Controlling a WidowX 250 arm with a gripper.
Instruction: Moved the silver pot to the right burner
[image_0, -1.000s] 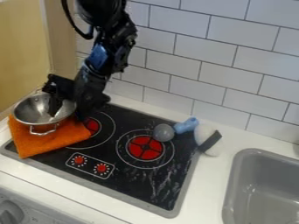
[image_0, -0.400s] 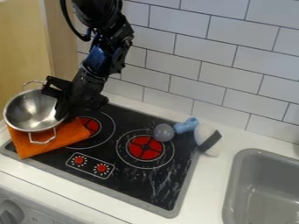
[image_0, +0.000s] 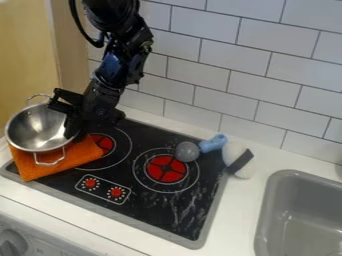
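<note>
- Silver pot (image_0: 36, 125), shiny inside, with a loop handle at the back and another at the front, seen from my remote post.
- I have it gripped at the right side of its rim, mouth up and tipped toward my camera, over the folded orange cloth (image_0: 79, 154).
- Right burner (image_0: 166, 168): a flat red disc, crossed by dark lines and ringed in white, set in the black stove (image_0: 150, 205).

shiny metal pot (image_0: 38, 131), matt orange cloth (image_0: 59, 161), glossy black stovetop (image_0: 143, 205)

Round silver metal pot (image_0: 35, 129) (two loop handles noted) held at rim by black two-finger gripper (image_0: 73, 128), over orange fabric cloth (image_0: 79, 156).
</note>
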